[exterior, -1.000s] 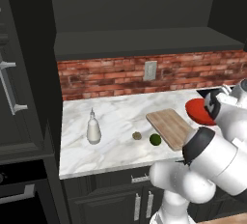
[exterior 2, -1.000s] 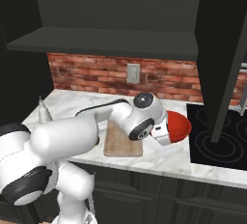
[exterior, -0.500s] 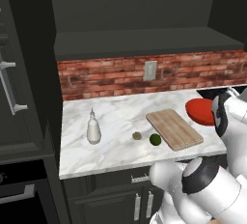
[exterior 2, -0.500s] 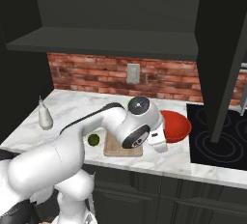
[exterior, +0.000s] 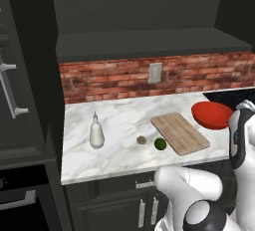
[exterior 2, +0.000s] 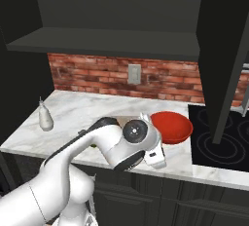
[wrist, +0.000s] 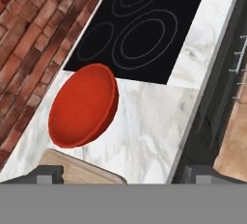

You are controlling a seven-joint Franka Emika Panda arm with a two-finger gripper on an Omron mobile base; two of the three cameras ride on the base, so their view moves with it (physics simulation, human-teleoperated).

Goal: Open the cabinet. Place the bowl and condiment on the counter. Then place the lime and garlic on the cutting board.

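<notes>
- A simulated kitchen, mid-task: the cabinet (exterior: 149, 6) is standing open and looking bare, while the red bowl (exterior: 213, 115) and the white condiment (exterior: 96, 132) bottle are already sitting on the marble counter (exterior: 119, 158), well apart from each other.
- The gripper (wrist: 120, 174) is hanging empty above the counter's front edge, its jaws spread wide, with the bowl lying beyond the fingertips and nothing between them.
- The lime (exterior: 160, 144) is resting on the bare marble just beside the near-left corner of the cutting board (exterior: 179, 133), and the garlic (exterior: 141, 140) is lying a little farther out on the same side, not touching it.
- Neither has reached the board, so the second half of the job appears to be starting here.
- Judged from the base cameras, both small items are lying to the left of the hand, on the far side of the board from the bowl; the lime is the nearer of the two.
- The board's long axis is running diagonally from back-left to front-right, so a short carry to the right should land either piece on wood.
</notes>
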